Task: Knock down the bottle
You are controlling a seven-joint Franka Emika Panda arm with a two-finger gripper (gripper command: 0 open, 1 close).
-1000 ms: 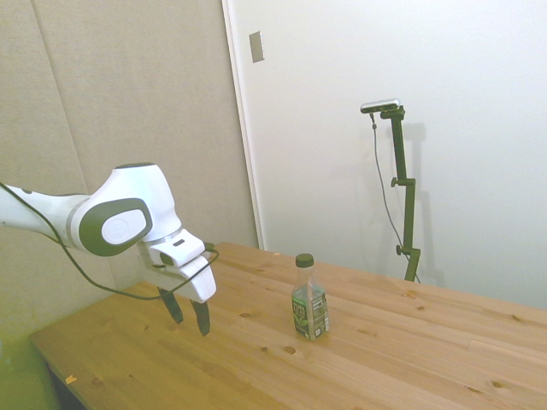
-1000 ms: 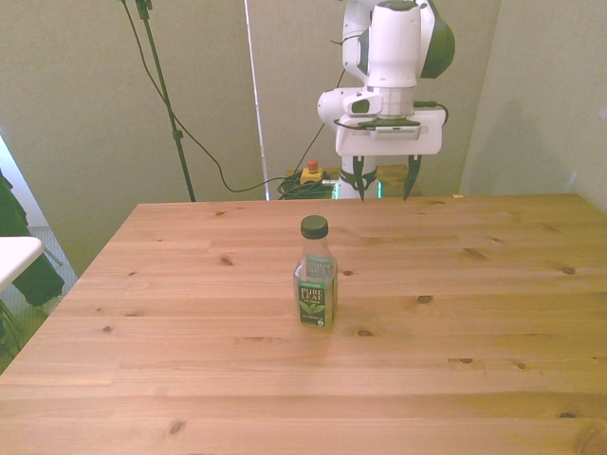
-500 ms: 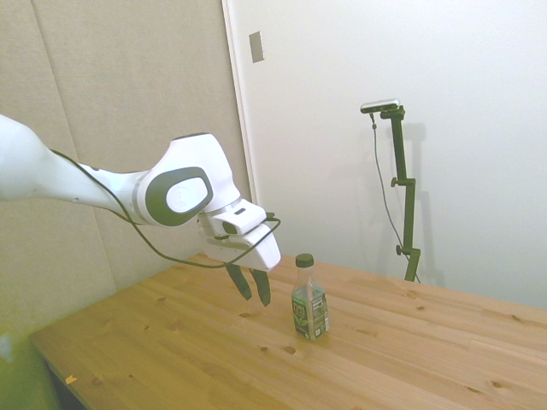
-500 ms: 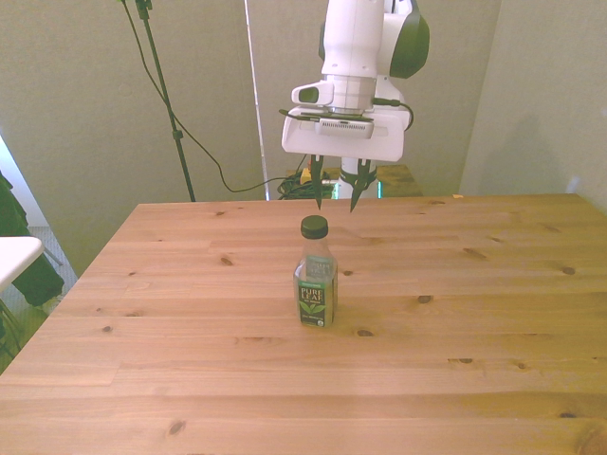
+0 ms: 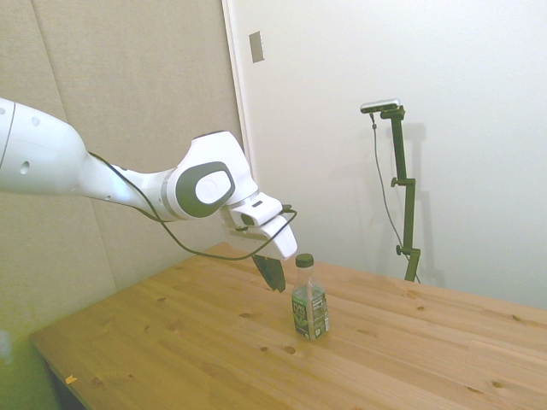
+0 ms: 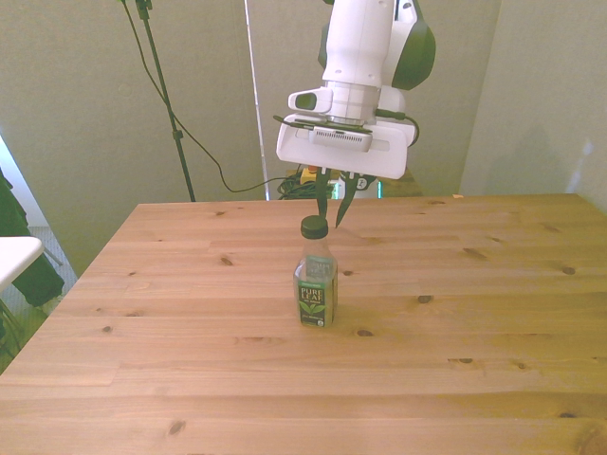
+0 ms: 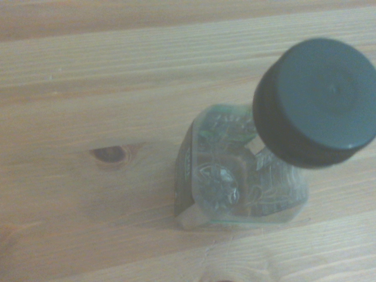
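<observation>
One bottle [image 6: 315,277] is seen upright near the middle of the wooden table [image 6: 474,313], dark green cap on, label toward the front camera. Over the last second the gripper [image 6: 330,210] has been carried from the far edge of the table, off toward the front view's right, across to a spot just behind the cap and slightly above it; in the side view the gripper [image 5: 273,275] is placed just beside the bottle [image 5: 308,299] at neck height, with no contact evident. The fingers, spread wide a second ago, are now drawn close together with only a narrow gap, and nothing is held between them. The approach is judged done; a push against the upper bottle toward the front camera is probably all that remains. In the wrist view the cap [image 7: 317,100] is seen from above and close. Nothing else is noted on the table, and no obstruction is seen along the likely fall line.
</observation>
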